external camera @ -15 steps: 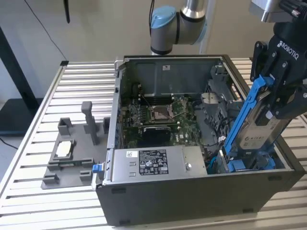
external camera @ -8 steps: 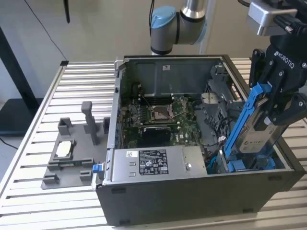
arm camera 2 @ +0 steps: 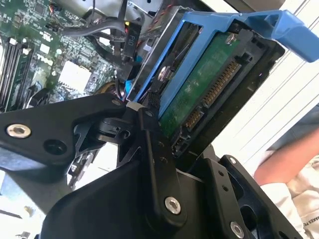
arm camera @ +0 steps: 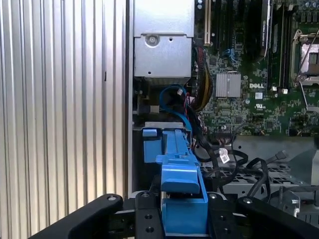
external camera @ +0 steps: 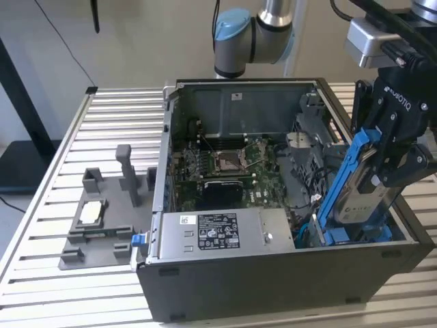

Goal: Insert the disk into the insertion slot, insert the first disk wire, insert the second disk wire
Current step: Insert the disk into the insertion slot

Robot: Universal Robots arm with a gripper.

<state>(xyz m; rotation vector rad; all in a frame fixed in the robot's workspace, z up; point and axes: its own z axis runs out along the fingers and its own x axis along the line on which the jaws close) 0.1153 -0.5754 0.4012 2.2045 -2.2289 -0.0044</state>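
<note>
In the exterior view, an open black metal computer case (external camera: 273,273) stands on a ribbed aluminium table (external camera: 68,137). Taking the case as a clock face in this view, the green motherboard (external camera: 225,171) lies at its centre. A silver power-supply box with a white label (external camera: 218,232) sits at six o'clock. The insertion slot (external camera: 341,238), a grey metal bay with blue plastic guides, is at four o'clock. The black two-finger gripper (external camera: 374,179) hangs over that corner, its fingers closed narrowly on the disk (external camera: 351,205), a silver-grey rectangular drive in a bright blue plastic carrier. The disk is tilted, its upper end leaning toward one o'clock and its lower end down among the blue guides. Whether it is seated there I cannot tell. Outside the case at nine o'clock, a grey plastic fixture plate (external camera: 95,236) carries a small flat silver square chip (external camera: 91,213).

In the second wrist view, one black finger (arm camera 2: 152,144) presses against the side of the disk's blue frame. The drive's green circuit-board underside (arm camera 2: 199,89) and its connector pins face the camera. Black cables (arm camera 2: 109,30) run beyond it, and a person's forearm (arm camera 2: 284,159) shows past the case.

In the first wrist view, the blue carrier (arm camera: 182,194) appears edge-on, clamped between the fingers (arm camera: 144,216). Beyond it is a blue guide of the bay (arm camera: 152,144), with a looped blue cable (arm camera: 172,94) further on.
</note>
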